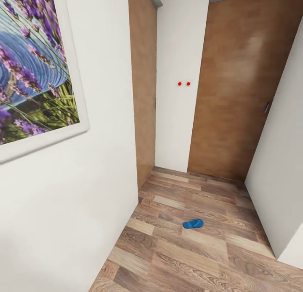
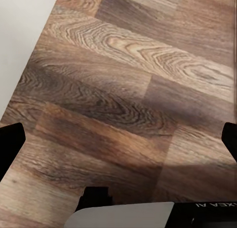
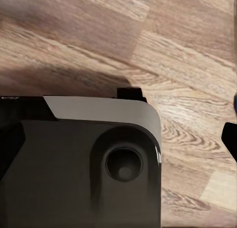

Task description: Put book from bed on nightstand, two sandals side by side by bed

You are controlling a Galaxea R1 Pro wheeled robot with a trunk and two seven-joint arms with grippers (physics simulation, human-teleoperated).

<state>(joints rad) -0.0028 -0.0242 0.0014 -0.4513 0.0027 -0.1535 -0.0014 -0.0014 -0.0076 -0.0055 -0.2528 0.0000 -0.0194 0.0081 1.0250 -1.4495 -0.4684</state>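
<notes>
One blue sandal (image 1: 193, 223) lying on the wood floor (image 1: 202, 258) near two brown doors (image 1: 235, 94), lavender picture (image 1: 33, 68) hanging on white wall (image 1: 84, 199), left end effector (image 2: 118, 134) fingers spread apart over floor, right end effector's state unclear

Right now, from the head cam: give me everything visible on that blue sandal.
The blue sandal is one bright blue flip-flop, lying flat on the wood-plank floor in the small alcove, out in the open and short of the brown door. It looks like foam or rubber, uniformly blue, with a strap arching over one end; its long axis runs roughly across the view. Nothing but the floor touches it, and no wall or hand is against it. It is too small to make out finer detail, and I see one sandal, not a pair.
</notes>
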